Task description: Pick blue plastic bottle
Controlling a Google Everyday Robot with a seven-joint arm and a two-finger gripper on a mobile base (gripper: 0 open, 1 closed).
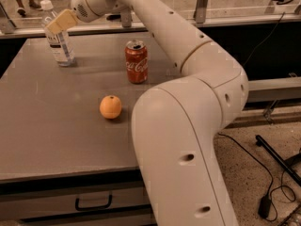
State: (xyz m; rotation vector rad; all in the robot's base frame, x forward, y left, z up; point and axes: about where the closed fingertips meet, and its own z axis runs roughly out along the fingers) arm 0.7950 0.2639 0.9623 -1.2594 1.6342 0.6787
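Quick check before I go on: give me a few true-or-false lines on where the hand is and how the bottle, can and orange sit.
1. The blue plastic bottle stands upright at the far left of the table. True.
2. The hand hangs over the orange. False: it is at the bottle's upper part, below the cap.
3. The red can lies on its side. False: it stands upright.
4. The orange lies nearer the table's front edge than the red can. True.
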